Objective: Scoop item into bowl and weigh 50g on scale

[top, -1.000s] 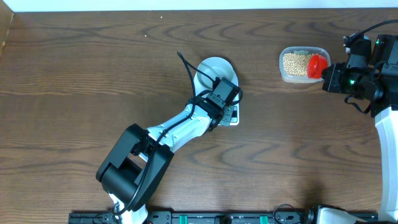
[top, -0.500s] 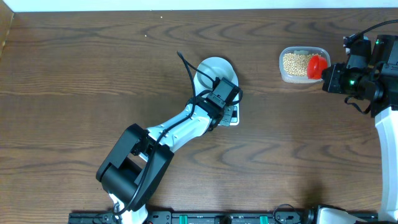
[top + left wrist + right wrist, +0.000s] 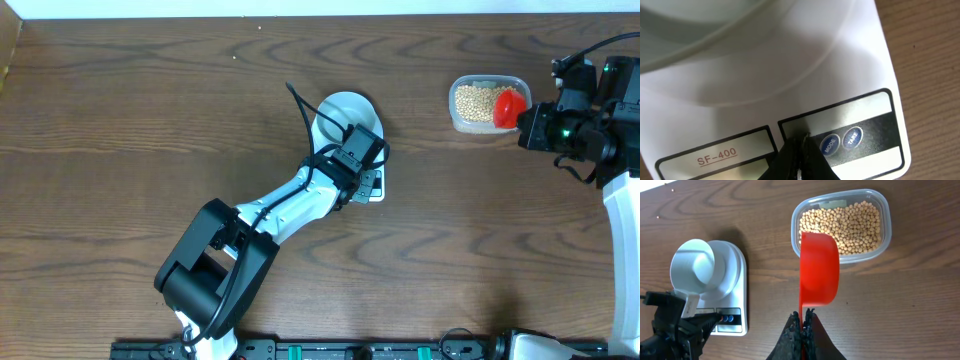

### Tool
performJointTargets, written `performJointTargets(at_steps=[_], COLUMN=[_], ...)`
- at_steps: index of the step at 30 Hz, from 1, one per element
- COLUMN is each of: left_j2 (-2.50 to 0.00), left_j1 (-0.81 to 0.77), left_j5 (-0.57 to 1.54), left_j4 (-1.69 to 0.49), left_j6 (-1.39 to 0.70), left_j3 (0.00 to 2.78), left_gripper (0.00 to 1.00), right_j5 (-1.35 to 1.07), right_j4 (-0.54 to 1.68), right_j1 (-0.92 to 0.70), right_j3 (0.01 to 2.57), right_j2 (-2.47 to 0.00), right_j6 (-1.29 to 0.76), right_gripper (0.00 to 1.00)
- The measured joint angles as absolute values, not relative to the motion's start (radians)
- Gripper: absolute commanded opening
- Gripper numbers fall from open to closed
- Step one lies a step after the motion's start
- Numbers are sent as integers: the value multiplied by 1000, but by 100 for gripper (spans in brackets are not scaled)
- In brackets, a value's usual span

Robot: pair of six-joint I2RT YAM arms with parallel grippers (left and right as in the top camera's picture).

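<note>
The wooden table [image 3: 150, 120] carries all the items. I read the left arm [image 3: 290, 205] as reaching diagonally up from the near edge toward the table centre. The left gripper [image 3: 801, 150] has its two dark fingers pressed together with only a thin seam between them, holding nothing. Its tip rests on, or just above, the dark control panel of the scale [image 3: 815, 75]; I cannot tell from the left wrist view whether it touches. The tip sits immediately left of the two round blue buttons, MODE [image 3: 829, 145] and TARE [image 3: 853, 136]. A label reading SF-400 [image 3: 716, 156] lies further left on the same front strip. The bowl [image 3: 345, 108] stands upright on the far part of the scale platform, beyond the gripper, its pale inside facing up. Well to the right, near the far edge, is a clear plastic tub [image 3: 887, 225]. The tub holds the beans [image 3: 855, 225], which form a layer across its floor. A red scoop [image 3: 819, 270] hangs over the near rim of the tub, with its far end overlapping the beans in the right wrist view. The right gripper [image 3: 803, 325] pinches the scoop handle between closed fingers, just on the near right side of the tub.
</note>
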State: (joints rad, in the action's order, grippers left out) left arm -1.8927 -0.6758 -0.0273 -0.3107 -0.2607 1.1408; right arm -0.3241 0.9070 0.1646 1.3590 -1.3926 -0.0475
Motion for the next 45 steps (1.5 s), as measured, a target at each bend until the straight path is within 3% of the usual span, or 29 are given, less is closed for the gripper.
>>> performJointTargets(at_steps=[36,45], left_j2=[-1889,-1663], left_j1=[-627,-623], left_j5=[106,102], left_j4=[-340,-429], left_j6=[-190,-190], left_j3=[1153,1147], left_gripper=[7,7], right_j5=[-324,-324], right_j4=[918,914], right_j1=[165,165], right_j3=[1359,1359], right_j2=[-1393,-1393], right_j6=[-47,-47], right_gripper=[1,1])
